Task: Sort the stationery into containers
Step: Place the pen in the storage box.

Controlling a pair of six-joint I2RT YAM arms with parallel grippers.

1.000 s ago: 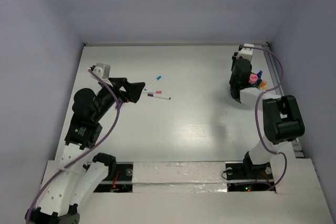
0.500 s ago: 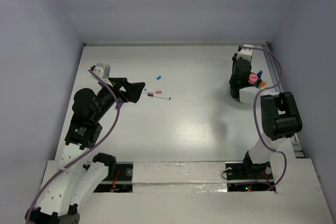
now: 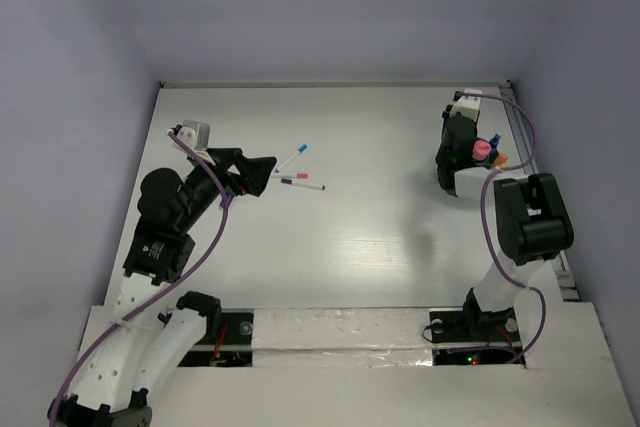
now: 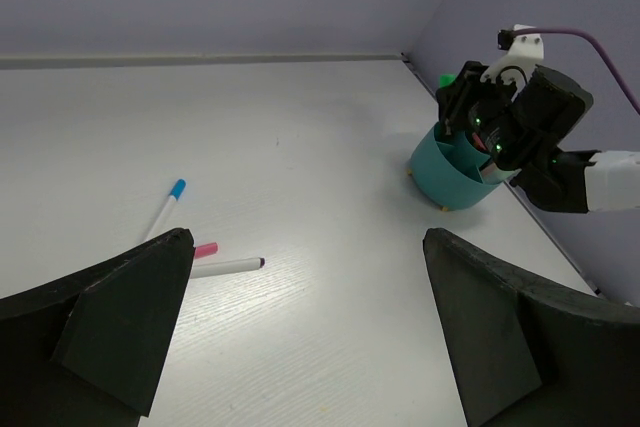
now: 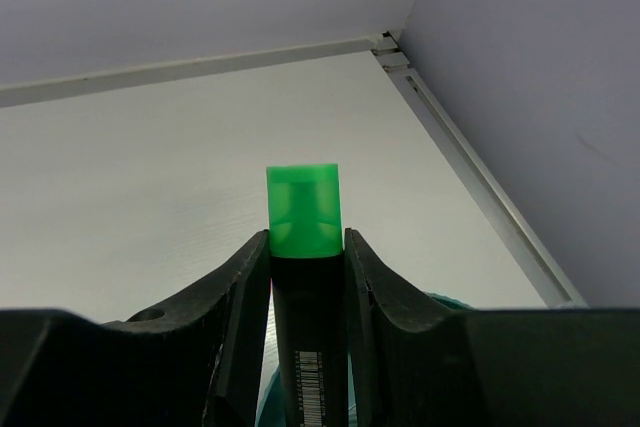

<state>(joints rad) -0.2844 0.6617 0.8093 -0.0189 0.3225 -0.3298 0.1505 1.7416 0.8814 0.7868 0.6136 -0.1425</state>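
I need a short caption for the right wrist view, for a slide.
Fingers of the right gripper clamp a green-capped black marker over the teal holder.

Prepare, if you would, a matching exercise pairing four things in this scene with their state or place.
1 left hand
2 right hand
3 teal holder
4 blue-capped marker

A lying flat on the table
B wide open, empty
C closed on a green-capped pen
D standing near the right edge

Pairs: 1-B, 2-C, 3-D, 4-A
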